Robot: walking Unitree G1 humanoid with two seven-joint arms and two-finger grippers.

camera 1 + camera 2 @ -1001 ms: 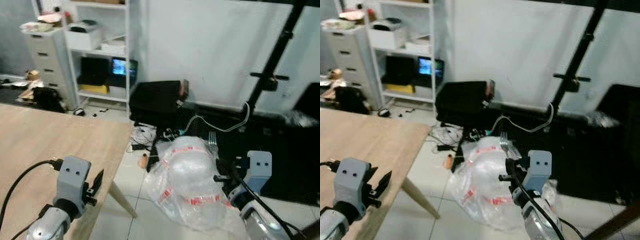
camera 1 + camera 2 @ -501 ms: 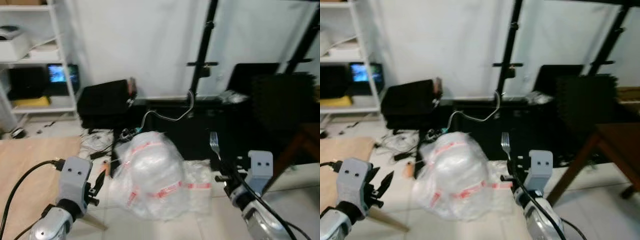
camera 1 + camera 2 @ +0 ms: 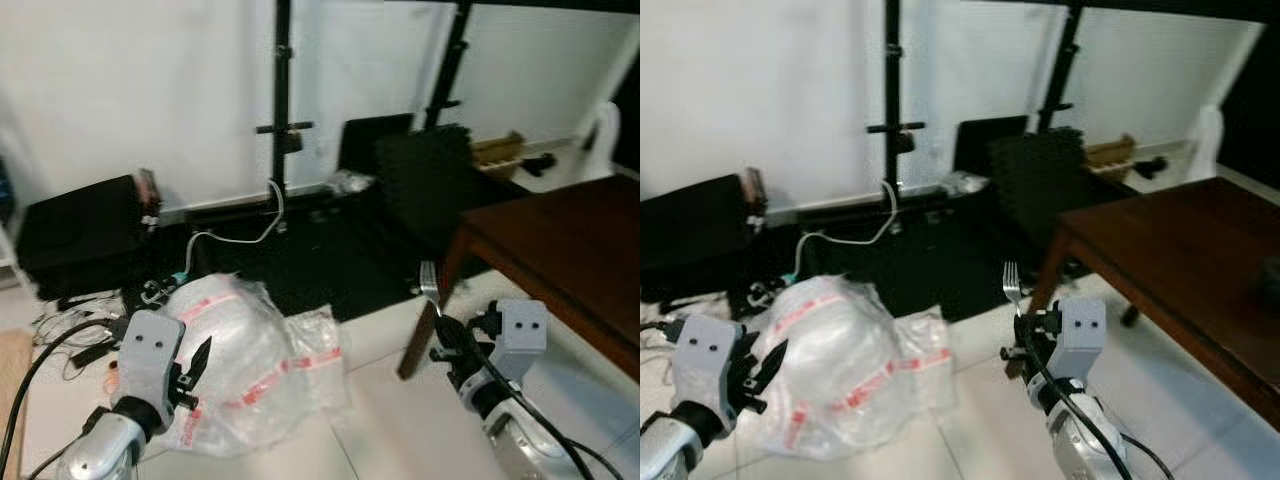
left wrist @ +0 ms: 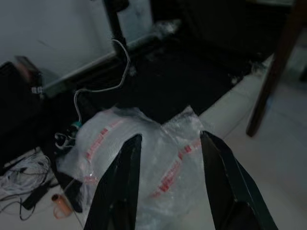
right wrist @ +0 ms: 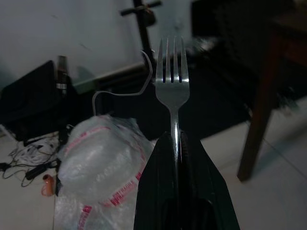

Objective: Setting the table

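We hold a silver fork (image 5: 172,91) about level, tines forward, clamped between the two black fingers of our right gripper (image 3: 1021,333), raised at the near right, while our left gripper (image 4: 169,179) hangs at the near left with its fingers spread and nothing between them. Beneath us lies a pale tiled floor (image 3: 400,420), with a dark wooden table (image 3: 1180,250) at the right and a white wall (image 3: 130,90) far behind. A crumpled clear plastic bag with red tape (image 3: 240,360) lies on the tiles near our left gripper, and beyond it stand black stands (image 3: 281,100), a black case (image 3: 70,245), a white cable (image 3: 240,235) and dark foam panels (image 3: 1040,185).
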